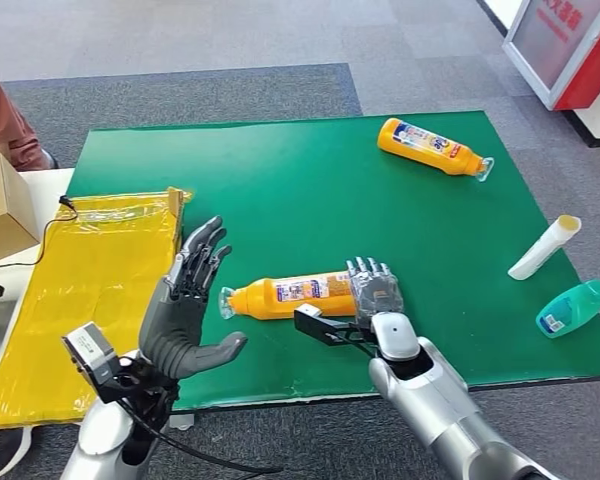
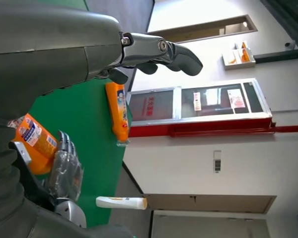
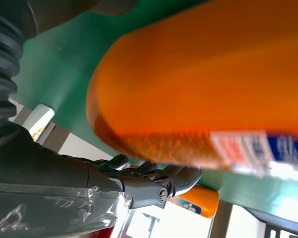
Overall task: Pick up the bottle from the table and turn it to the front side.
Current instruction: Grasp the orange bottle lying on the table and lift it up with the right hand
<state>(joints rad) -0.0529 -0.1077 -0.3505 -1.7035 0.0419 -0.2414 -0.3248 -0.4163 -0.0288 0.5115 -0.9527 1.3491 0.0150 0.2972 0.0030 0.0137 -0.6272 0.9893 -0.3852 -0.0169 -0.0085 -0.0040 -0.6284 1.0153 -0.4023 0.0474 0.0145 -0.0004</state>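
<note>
An orange bottle (image 1: 293,295) with a white-and-blue label lies on its side on the green mat (image 1: 320,190), cap pointing toward my left hand. My right hand (image 1: 374,290) is at the bottle's base end, fingers stretched out alongside it and not curled round it. In the right wrist view the bottle (image 3: 215,84) fills the space just beside the straight fingers (image 3: 151,178). My left hand (image 1: 187,310) hovers open just left of the cap, fingers spread and thumb out. The left wrist view shows that hand (image 2: 155,52), the bottle (image 2: 33,141) and my right hand (image 2: 67,171).
A second orange bottle (image 1: 431,146) lies at the mat's far right. A white tube (image 1: 544,246) and a teal bottle (image 1: 576,307) stand at the right edge. A yellow bag (image 1: 86,290) covers the left side, next to a cardboard box (image 1: 3,205) and a person's sleeve (image 1: 3,115).
</note>
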